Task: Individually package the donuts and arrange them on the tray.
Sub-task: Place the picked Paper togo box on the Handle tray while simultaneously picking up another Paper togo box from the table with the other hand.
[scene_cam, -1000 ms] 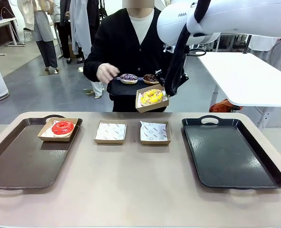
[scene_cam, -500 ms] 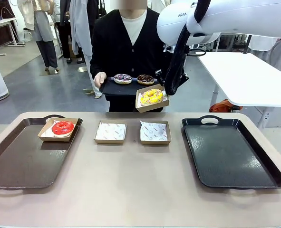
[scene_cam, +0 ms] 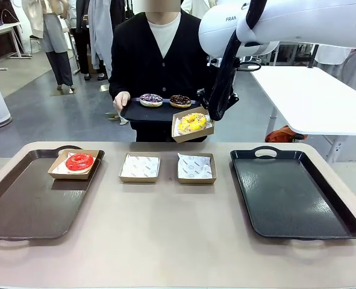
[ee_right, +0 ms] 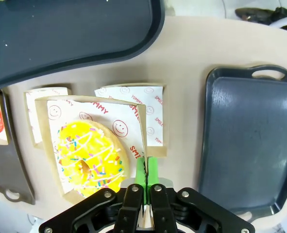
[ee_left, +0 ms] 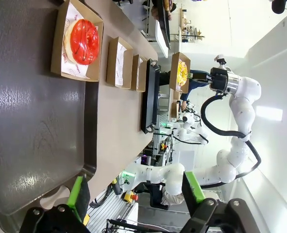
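Our right gripper (ee_right: pixel 146 167) is shut tight on the side wall of a shallow brown cardboard box (scene_cam: pixel 188 138) lined with white printed paper. It holds the box up in the air, tipped a little, above the far edge of the tan table (scene_cam: pixel 178 253). A yellow ring donut with sprinkles (ee_right: pixel 91 155) lies in that box. Our left gripper (ee_left: pixel 135 189) has its green pads wide apart and holds nothing. It hangs over the long brown tray (scene_cam: pixel 21 211) at the table's left end. In that tray's far corner a shiny red ring donut (scene_cam: pixel 79 161) sits in a second cardboard box (scene_cam: pixel 58 172). Between the brown tray and a black tray (scene_cam: pixel 292 198) at the right end, an empty paper-lined box (scene_cam: pixel 140 168) stands beside another one just like it (scene_cam: pixel 196 168). Across the table a person's hand (scene_cam: pixel 121 100) holds a small dark tray (scene_cam: pixel 159 112). On it a dark ring donut with coloured sprinkles (scene_cam: pixel 150 100) lies next to a chocolate-brown ring donut (scene_cam: pixel 180 100). Behind the person we see a grey floor (scene_cam: pixel 39 114) and, off to the right, a white table (scene_cam: pixel 316 90).
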Robot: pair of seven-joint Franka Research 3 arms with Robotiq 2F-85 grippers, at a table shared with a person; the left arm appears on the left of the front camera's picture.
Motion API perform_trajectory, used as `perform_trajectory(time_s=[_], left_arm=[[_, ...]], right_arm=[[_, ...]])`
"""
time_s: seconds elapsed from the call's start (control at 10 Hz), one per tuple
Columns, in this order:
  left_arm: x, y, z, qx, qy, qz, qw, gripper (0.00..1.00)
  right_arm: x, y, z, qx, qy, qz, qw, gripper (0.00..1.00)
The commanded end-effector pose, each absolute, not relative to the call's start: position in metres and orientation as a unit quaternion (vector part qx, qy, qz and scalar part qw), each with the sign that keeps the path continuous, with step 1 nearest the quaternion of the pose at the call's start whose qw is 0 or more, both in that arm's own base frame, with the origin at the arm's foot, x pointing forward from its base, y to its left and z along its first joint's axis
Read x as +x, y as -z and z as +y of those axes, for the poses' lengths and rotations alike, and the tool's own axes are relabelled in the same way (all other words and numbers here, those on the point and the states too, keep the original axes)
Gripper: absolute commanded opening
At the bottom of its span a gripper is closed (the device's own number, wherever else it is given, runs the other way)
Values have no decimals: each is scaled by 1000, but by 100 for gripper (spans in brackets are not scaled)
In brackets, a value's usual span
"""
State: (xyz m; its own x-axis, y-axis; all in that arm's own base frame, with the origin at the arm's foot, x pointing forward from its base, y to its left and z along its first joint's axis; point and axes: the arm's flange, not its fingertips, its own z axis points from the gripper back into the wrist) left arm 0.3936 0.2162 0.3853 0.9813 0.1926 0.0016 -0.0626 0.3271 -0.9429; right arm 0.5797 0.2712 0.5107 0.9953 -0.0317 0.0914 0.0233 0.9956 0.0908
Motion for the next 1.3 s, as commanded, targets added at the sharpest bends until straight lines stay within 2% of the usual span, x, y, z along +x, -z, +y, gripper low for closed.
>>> perform_trajectory(time_s=[0.0, 0.3, 0.5, 0.9, 1.2], left_arm=[[399, -415, 201, -544, -77, -61, 833, 100], [435, -472, 146, -472, -49, -46, 879, 100], [458, -494, 91, -415, -35, -50, 908, 100], [499, -493, -8, -325, -27, -50, 944, 100], [522, -486, -59, -260, -17, -68, 963, 100]], right_arm=[[570, -523, 235, 53, -27, -31, 998, 1], [563, -526, 153, 103, -22, -14, 994, 1], [559, -511, 100, 105, -32, -20, 994, 1], [556, -464, 35, 113, -20, -31, 993, 1], [555, -427, 30, 110, -11, -10, 994, 1]])
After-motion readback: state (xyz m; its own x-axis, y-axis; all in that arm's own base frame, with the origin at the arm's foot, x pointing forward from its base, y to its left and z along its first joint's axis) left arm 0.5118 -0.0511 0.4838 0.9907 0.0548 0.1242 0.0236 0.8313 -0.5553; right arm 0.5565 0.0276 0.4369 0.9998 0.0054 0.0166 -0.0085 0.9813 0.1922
